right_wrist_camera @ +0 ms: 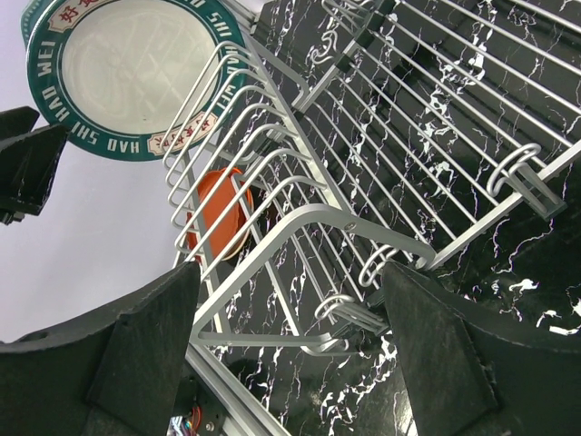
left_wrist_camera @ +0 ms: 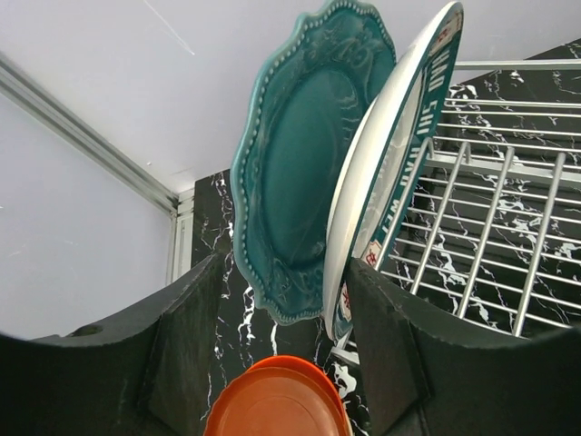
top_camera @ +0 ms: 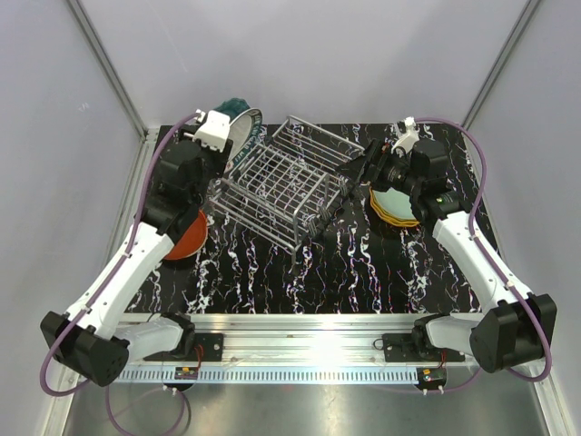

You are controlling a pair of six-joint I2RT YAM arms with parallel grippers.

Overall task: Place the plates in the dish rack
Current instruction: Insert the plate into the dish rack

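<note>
Far left, flat on the black marbled desk: red-orange round plate, partly under the left arm; it lies on the near side of the left claw and shows low between the fingers in the left wrist view. Left claw: jaws apart, no clamp to be seen; a clear gap between the left finger and the plate next to it; whether the right finger touches a rim, cannot tell. Between those jaws two plates stand on edge, faces close and roughly parallel: teal scalloped plate outermost, cream round plate with a teal lettered rim on the rack side. Both are at the far-left end of the silver wire dish rack; seated in a slot or only leaning on the end wires, cannot tell. The rack sits mid-desk, askew to the desk edges. Right claw: jaws wide, holding nothing; the fingers are in the air above the rack's right end, with no rail between them. Stack of plates, mint green on top with yellow and orange rims beneath, lies flat just beside the right wrist, well apart from the left arm. Judgement: the red-orange plate belongs to the left claw, the stack to the right; the left claw should draw back in line with the standing plates' faces so as not to tip them; each flat plate must be turned on edge, parallel to those two.
</note>
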